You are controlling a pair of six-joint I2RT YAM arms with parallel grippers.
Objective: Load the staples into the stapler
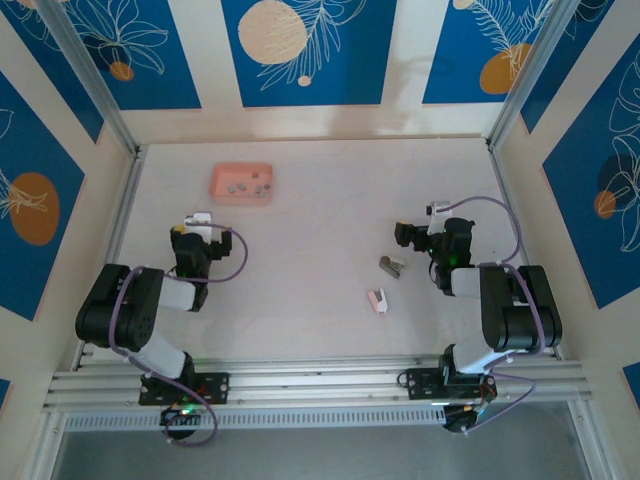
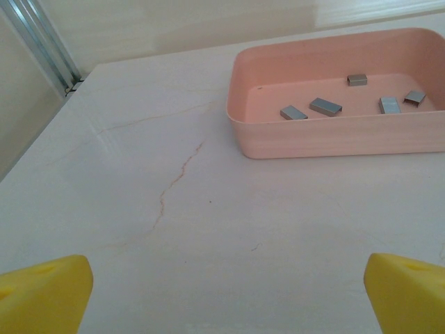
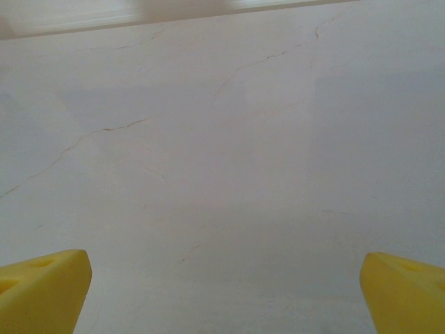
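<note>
The shallow pink tray (image 1: 241,184) sits at the back left of the table and holds the staples (image 1: 250,186), several tiny grey metal pieces. In the left wrist view the tray (image 2: 334,142) lies ahead and to the right, the staples (image 2: 325,106) scattered on its floor. My left gripper (image 1: 199,222) hovers just short of the tray, open (image 2: 226,299), with bare table between its yellow fingertips (image 2: 42,296). A small pink-and-white stapler (image 1: 376,300) lies mid-table. My right gripper (image 1: 408,234) is to the right of it, open (image 3: 224,296) over bare table.
A grey metallic finger-length piece (image 1: 391,266) lies just beyond the stapler, close to the left of my right gripper. Aluminium rails (image 1: 112,230) and patterned walls close in the table on three sides. A rail corner (image 2: 49,49) stands at the far left of the left wrist view.
</note>
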